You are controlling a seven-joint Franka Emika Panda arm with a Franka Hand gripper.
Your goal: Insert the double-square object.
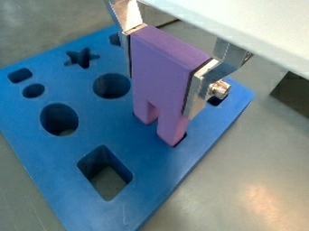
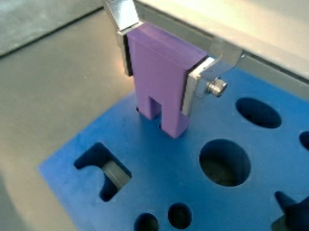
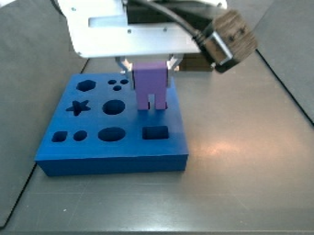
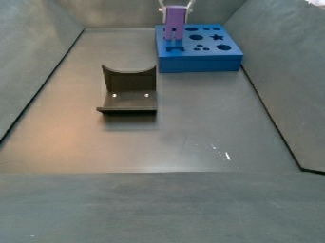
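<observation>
The double-square object (image 1: 161, 86) is a tall lavender block, upright, with its two square prongs pointing down. My gripper (image 1: 163, 72) is shut on its upper part, with a silver finger (image 1: 201, 87) flat on each side. The prong tips reach the top of the blue board (image 1: 182, 171) near one edge; whatever is under them is hidden. Both wrist views show this, with the gripper (image 2: 161, 72) on the block (image 2: 157, 90) over the board (image 2: 157, 162). In both side views the block (image 3: 150, 87) (image 4: 173, 21) stands on the board (image 3: 110, 156) (image 4: 197, 62) below the gripper (image 3: 150, 66).
The board has other cut-outs: a star (image 1: 81, 58), round holes (image 1: 111, 86), an oval (image 1: 58, 117) and a square (image 1: 107, 171). The dark fixture (image 4: 127, 90) stands on the grey floor, well away from the board. Sloped grey walls ring the floor.
</observation>
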